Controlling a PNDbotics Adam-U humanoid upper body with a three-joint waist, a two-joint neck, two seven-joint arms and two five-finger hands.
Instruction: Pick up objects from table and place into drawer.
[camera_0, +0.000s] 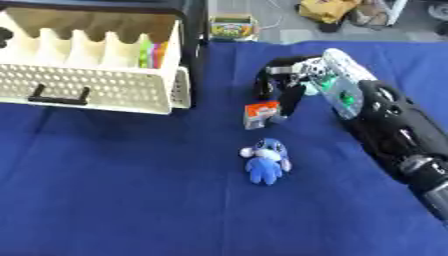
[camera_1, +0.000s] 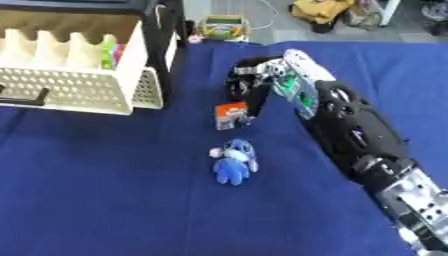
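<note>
A small orange and white box (camera_0: 261, 114) stands on the blue tablecloth near the middle. My right hand (camera_0: 287, 86) hangs just behind and above it, fingers pointing down and spread; one finger (camera_0: 290, 101) reaches down beside the box's right edge, and nothing is clasped. A blue plush toy (camera_0: 265, 161) lies on the cloth a little nearer to me. The cream perforated drawer (camera_0: 96, 87) is pulled out at the upper left, showing its dividers and some coloured items (camera_0: 152, 54) in its right end. My left hand is not visible.
The drawer's dark cabinet frame (camera_0: 194, 40) stands at the upper left. A small colourful box (camera_0: 231, 27) sits past the table's far edge, with a yellow bag (camera_0: 325, 9) behind it. My right forearm (camera_0: 394, 130) crosses the table's right side.
</note>
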